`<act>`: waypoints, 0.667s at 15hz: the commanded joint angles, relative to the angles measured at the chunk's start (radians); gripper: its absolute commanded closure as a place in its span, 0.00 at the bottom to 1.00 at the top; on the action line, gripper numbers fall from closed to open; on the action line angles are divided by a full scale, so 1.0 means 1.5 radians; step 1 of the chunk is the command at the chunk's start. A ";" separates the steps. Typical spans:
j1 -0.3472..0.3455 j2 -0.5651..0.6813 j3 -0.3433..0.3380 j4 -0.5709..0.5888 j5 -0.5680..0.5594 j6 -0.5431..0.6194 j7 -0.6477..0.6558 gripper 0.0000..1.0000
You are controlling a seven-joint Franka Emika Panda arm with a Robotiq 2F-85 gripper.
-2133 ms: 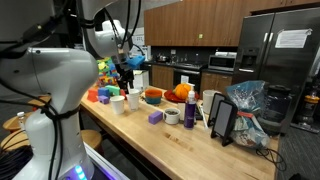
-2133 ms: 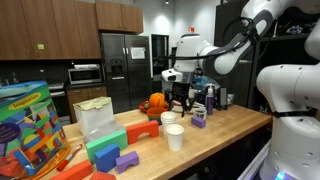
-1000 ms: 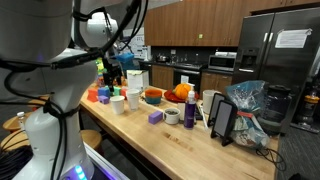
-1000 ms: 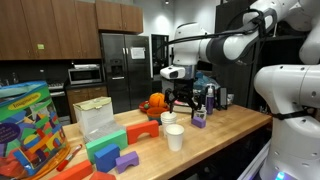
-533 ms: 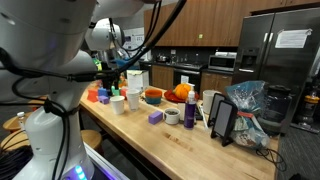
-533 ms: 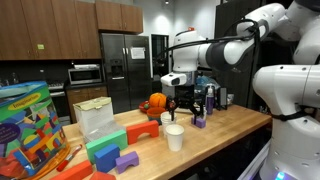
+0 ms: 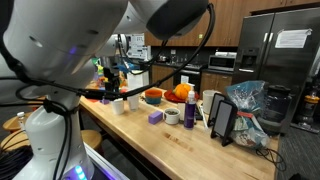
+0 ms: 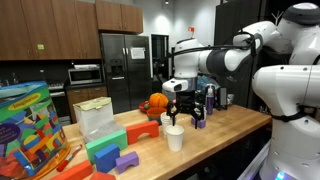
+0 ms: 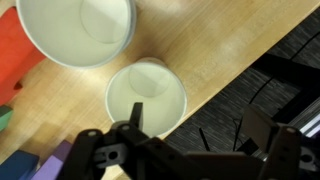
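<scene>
My gripper (image 9: 197, 125) is open and empty, pointing down over the front edge of the wooden table (image 9: 215, 45). Two empty white paper cups stand below it. The nearer cup (image 9: 146, 97) lies just under my left finger (image 9: 135, 112). The other cup (image 9: 75, 30) stands beyond it. My right finger (image 9: 258, 128) hangs past the table edge over dark floor. In both exterior views the gripper (image 8: 178, 116) (image 7: 112, 88) hovers a little above the cups (image 8: 175, 138) (image 7: 118, 104).
Red (image 8: 140, 131), green (image 8: 105, 152) and purple (image 8: 197, 121) blocks lie along the table. An orange toy (image 8: 155, 103), a clear container (image 8: 96, 118) and a colourful box (image 8: 30, 125) stand nearby. A mug (image 7: 172, 116), purple bottle (image 7: 190, 113) and tablet stand (image 7: 222, 118) sit further along.
The arm has swung the gripper from beyond the cups toward the table's front edge and lowered it over the two white cups. The cups have not moved.
</scene>
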 commanded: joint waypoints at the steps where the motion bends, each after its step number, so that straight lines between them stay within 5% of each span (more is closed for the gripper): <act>1: 0.013 -0.067 -0.028 0.000 -0.045 -0.040 0.003 0.00; 10: 0.019 -0.149 -0.061 0.000 -0.098 -0.098 0.001 0.05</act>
